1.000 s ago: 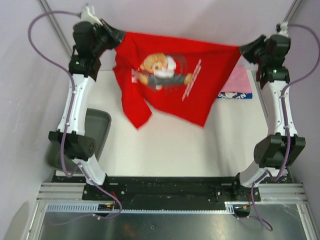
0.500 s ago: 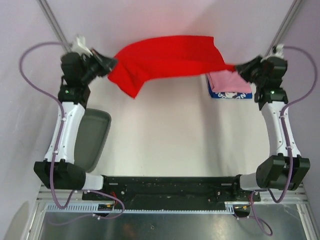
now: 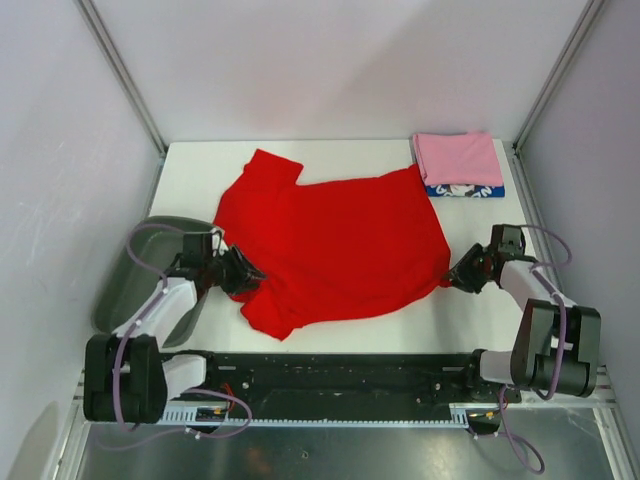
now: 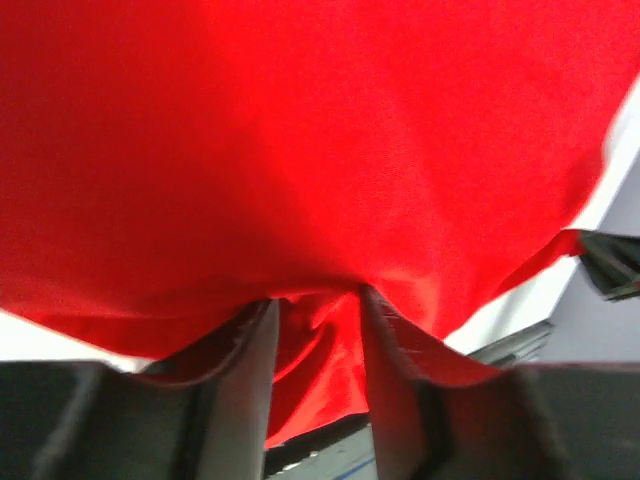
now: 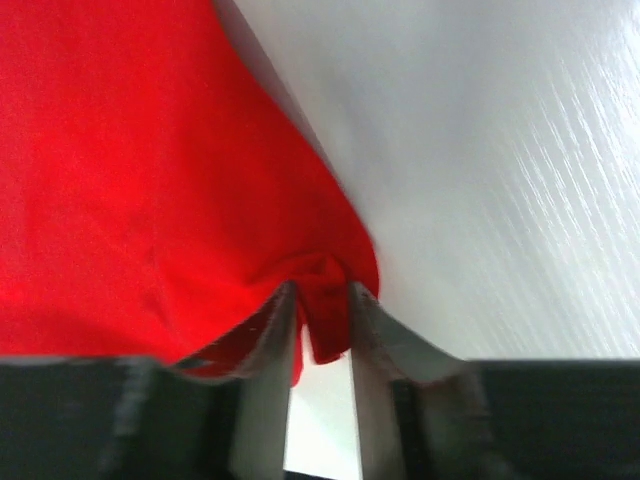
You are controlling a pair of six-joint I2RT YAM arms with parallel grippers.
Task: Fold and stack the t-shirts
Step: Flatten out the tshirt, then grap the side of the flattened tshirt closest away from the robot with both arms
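The red t-shirt (image 3: 340,240) lies spread flat on the white table, its plain side up and no print showing. My left gripper (image 3: 245,278) is low at the shirt's near left edge. In the left wrist view its fingers (image 4: 315,300) stand apart with a loose fold of red cloth (image 4: 300,150) between them. My right gripper (image 3: 455,278) is at the shirt's right corner. Its fingers (image 5: 322,290) are also apart, a small bunch of red cloth (image 5: 120,150) hangs between them and white table shows in the gap. A folded pink t-shirt (image 3: 458,158) lies on a folded blue one (image 3: 465,190) at the back right.
The grey-green plastic tray (image 3: 125,290) sits on the table at its left edge, beside my left arm. Metal frame posts (image 3: 120,75) rise at both back corners. The red shirt's back right corner touches the folded stack.
Both arms came down and back toward me, laying the red shirt flat from being stretched in the air. Both grippers' jaws have parted on the cloth.
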